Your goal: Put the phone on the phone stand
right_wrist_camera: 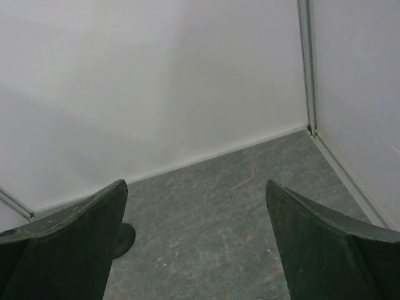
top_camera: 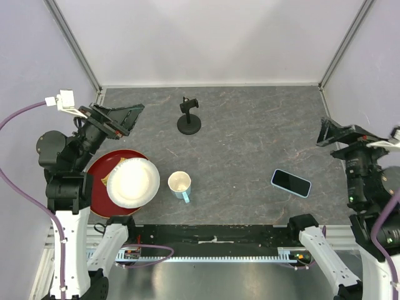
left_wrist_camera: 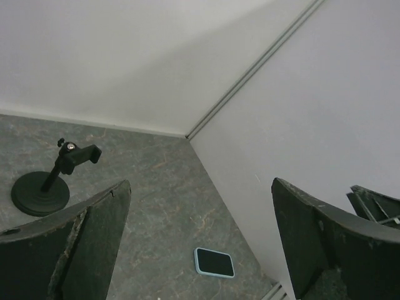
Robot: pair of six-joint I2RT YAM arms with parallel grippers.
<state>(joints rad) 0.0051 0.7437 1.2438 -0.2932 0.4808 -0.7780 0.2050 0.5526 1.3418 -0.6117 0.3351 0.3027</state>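
while the phone (top_camera: pixel 290 182) lies flat on the table (top_camera: pixel 250 137), well apart from the phone stand (top_camera: pixel 189 116), you have everything left to do; your left gripper (top_camera: pixel 135 120) and right gripper (top_camera: pixel 323 132) gape empty.

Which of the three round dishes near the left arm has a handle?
The white cup, with a light blue handle; the white plate and the red plate under it have none.

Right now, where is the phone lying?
In the top view the phone lies flat on the right side of the table, right of the cup, far from the phone stand.
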